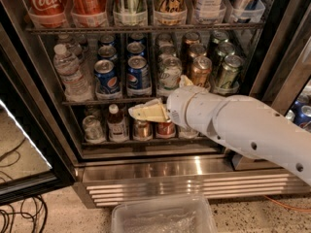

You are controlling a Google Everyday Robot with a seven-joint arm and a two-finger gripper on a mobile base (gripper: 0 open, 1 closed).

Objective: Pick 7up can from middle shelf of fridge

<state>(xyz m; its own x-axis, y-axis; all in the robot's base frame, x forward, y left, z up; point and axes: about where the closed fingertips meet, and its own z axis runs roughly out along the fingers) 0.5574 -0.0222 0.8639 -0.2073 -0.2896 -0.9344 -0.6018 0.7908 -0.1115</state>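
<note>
The 7up can (170, 72), whitish-silver with a green logo, stands upright at the front of the middle shelf (104, 101) of the fridge (184, 171). Blue Pepsi cans (138, 74) stand to its left and a gold-brown can (200, 70) to its right. My gripper (146, 112), cream-coloured on a white arm, points left in front of the shelf's front rail. It is just below and left of the 7up can and apart from it. The arm hides the rail below the gold-brown can.
A water bottle (69, 72) stands at the shelf's left and green cans (226, 72) at its right. Coca-Cola and other cans fill the rack above. Small bottles and cans (116, 124) sit below. The open door (24, 144) is at left. A clear bin (163, 217) and cables (19, 215) lie on the floor.
</note>
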